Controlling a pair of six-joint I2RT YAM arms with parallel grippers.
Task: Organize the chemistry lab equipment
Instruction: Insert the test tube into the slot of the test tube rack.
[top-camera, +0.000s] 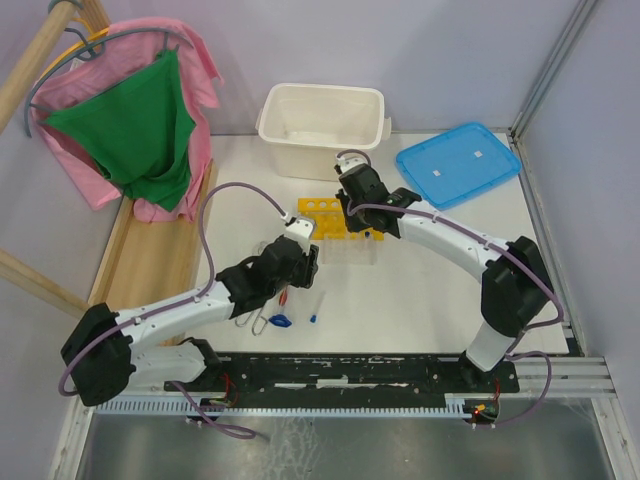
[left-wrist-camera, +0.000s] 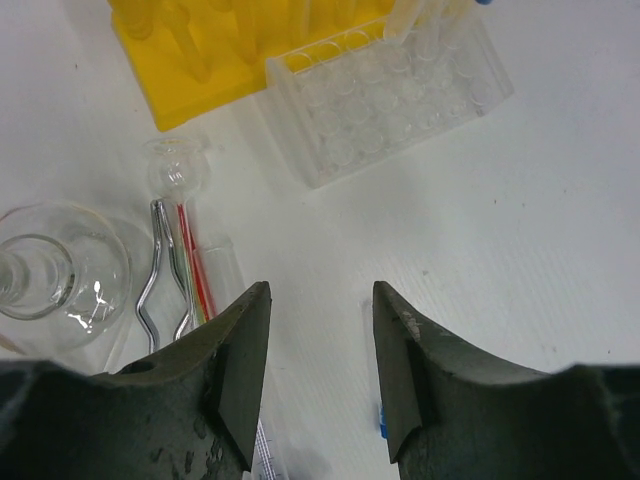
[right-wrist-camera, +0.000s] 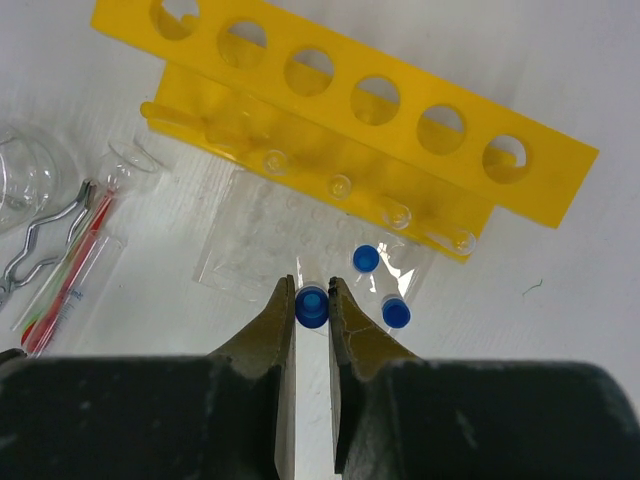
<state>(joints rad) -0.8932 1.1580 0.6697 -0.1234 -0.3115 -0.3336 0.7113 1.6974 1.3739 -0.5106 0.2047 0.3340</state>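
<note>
We see the right gripper (right-wrist-camera: 312, 293) pinching a blue-capped tube (right-wrist-camera: 311, 308) over what may be a clear rack (right-wrist-camera: 255, 245). The left gripper (left-wrist-camera: 320, 300) has its jaws spread above the table (left-wrist-camera: 520, 230).

The rack (top-camera: 322, 213) stands before the tub (top-camera: 310, 160) (the lid (top-camera: 457, 163) lies right of it), tongs (left-wrist-camera: 158, 275) beside a flask (left-wrist-camera: 55, 270).

At the back of your worktop (top-camera: 420, 300) you have a large white tub (top-camera: 300, 158), standing open side up. To its right a flat blue lid (top-camera: 458, 163) lies apart from the tub, close to the right edge. Off the left side, a green cloth (top-camera: 135, 135) hangs in front of a pink shirt (top-camera: 205, 70) on a wooden stand (top-camera: 35, 55).
</note>
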